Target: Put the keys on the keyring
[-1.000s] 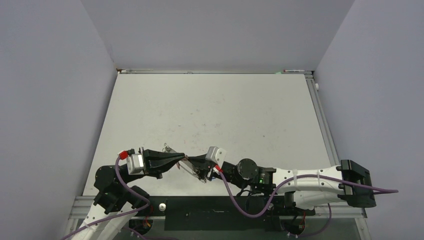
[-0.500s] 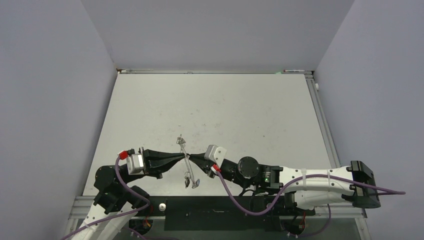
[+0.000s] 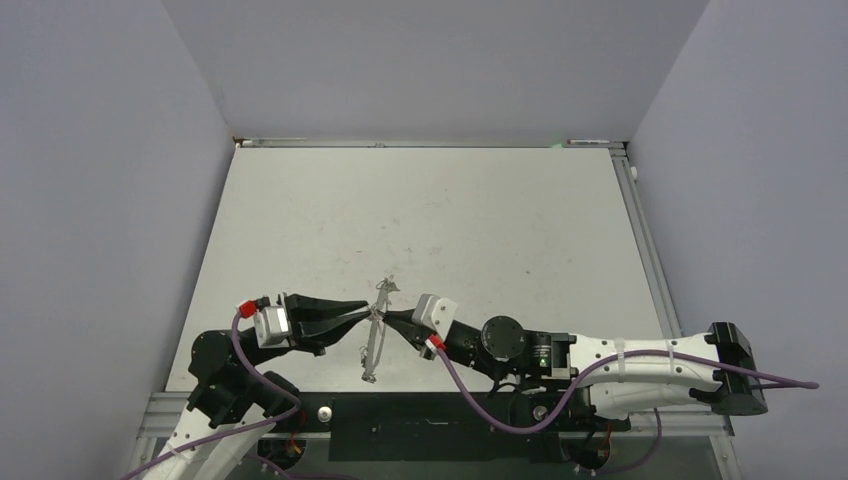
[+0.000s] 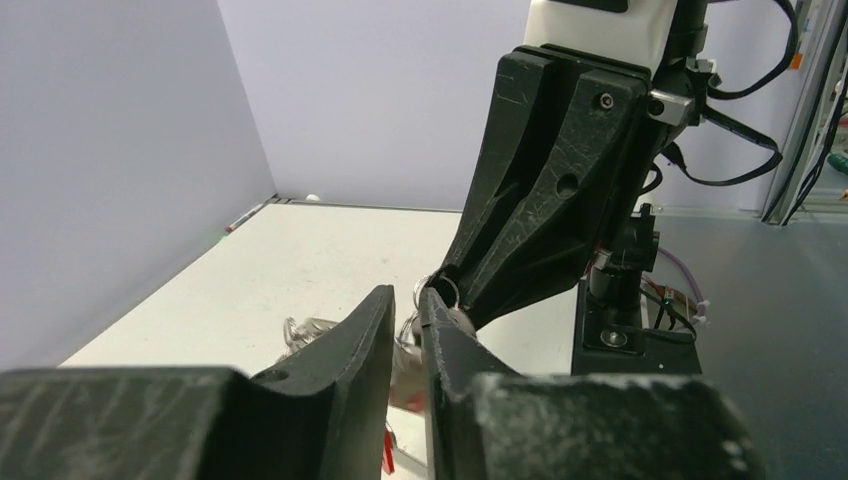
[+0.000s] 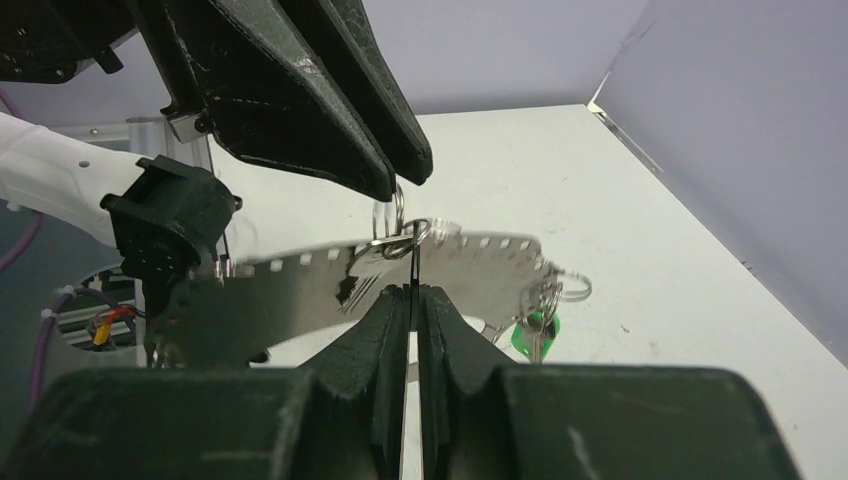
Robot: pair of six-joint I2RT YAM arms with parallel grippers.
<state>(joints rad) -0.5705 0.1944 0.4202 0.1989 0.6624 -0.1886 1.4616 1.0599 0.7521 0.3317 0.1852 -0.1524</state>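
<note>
Both grippers meet high over the table's near edge. My right gripper (image 3: pixel 390 317) (image 5: pixel 411 292) is shut on the thin grey keyring (image 3: pixel 375 345), which is edge-on between its tips. In the right wrist view the keyring (image 5: pixel 470 265) is a blurred silver band. A green-tagged key (image 5: pixel 533 335) and small rings hang from its right end. My left gripper (image 3: pixel 368 312) (image 4: pixel 405 298) faces it, tips almost touching, slightly open and opening at a key's small split ring (image 5: pixel 394 215). A red tag (image 4: pixel 388 455) hangs below. The key's blade is hidden.
The white table (image 3: pixel 450 220) stretches away behind the grippers, with grey walls on three sides. The black and metal frame rail (image 3: pixel 420 405) runs just below the grippers. The right arm (image 3: pixel 600 360) lies along the near edge.
The keyring has swung round: its bunch of keys went from lower right of the grippers to hanging straight below, its top end now pointing up. The right gripper's tips shifted slightly right.
</note>
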